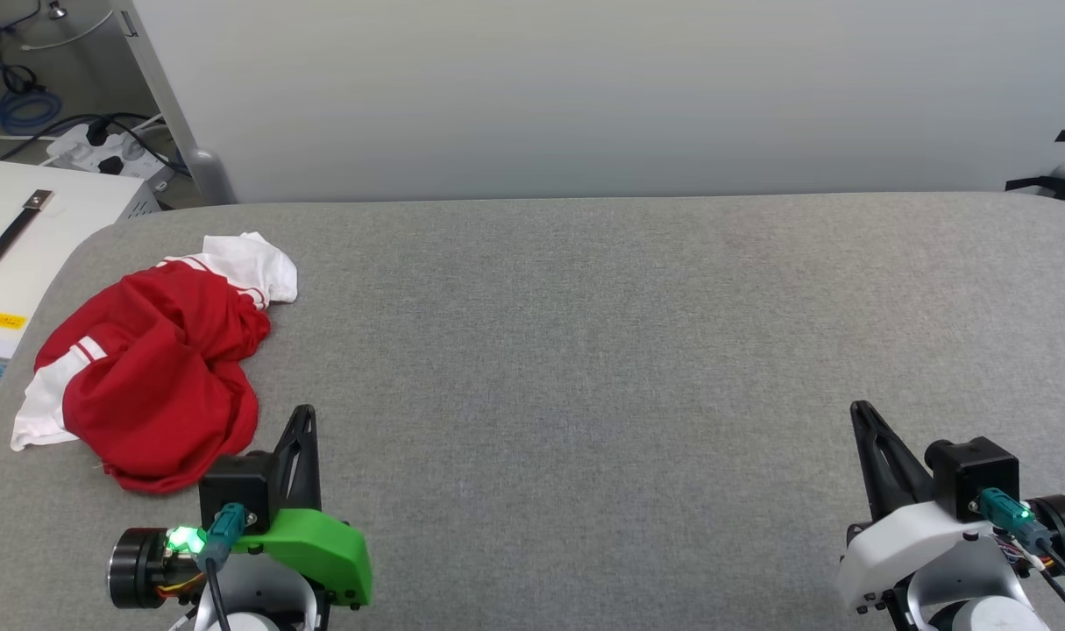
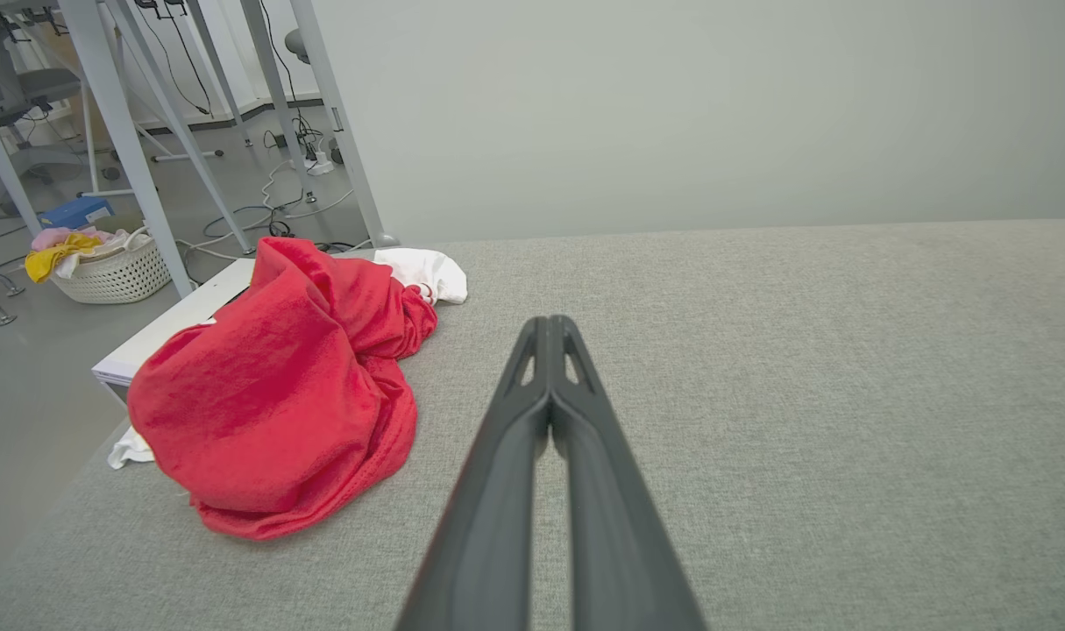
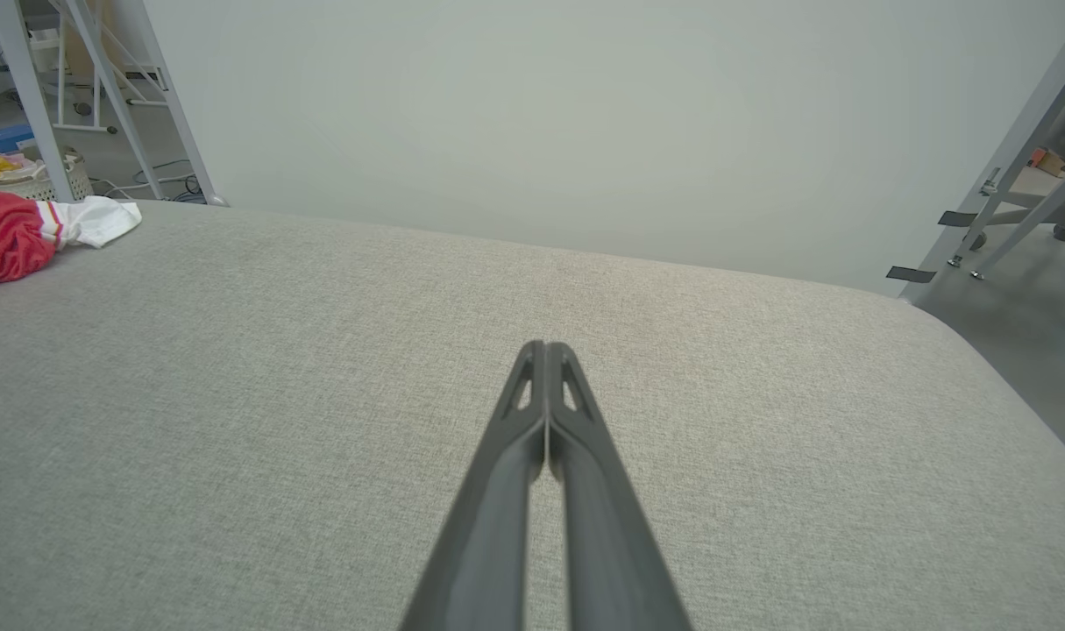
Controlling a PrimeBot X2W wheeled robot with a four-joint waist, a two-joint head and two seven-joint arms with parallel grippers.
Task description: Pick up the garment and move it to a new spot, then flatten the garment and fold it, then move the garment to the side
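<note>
The garment (image 1: 155, 368), a red jersey T-shirt with white sleeves, lies crumpled in a heap at the left end of the grey table (image 1: 585, 350). In the left wrist view the garment (image 2: 278, 394) bulks up to the left of my fingers, and its edge (image 3: 15, 232) shows at the far left of the right wrist view. My left gripper (image 1: 304, 412) is shut and empty, just right of the heap's near edge. My right gripper (image 1: 861, 407) is shut and empty at the lower right, far from the garment. In the wrist views both gripper tips (image 2: 550, 320) (image 3: 545, 344) are pressed together.
A white box (image 1: 24, 254) stands off the table's left edge, with a power strip (image 1: 111, 153) and cables on the floor behind it. A pale wall panel (image 1: 585, 96) runs along the table's far edge. A laundry basket (image 2: 111, 267) sits on the floor.
</note>
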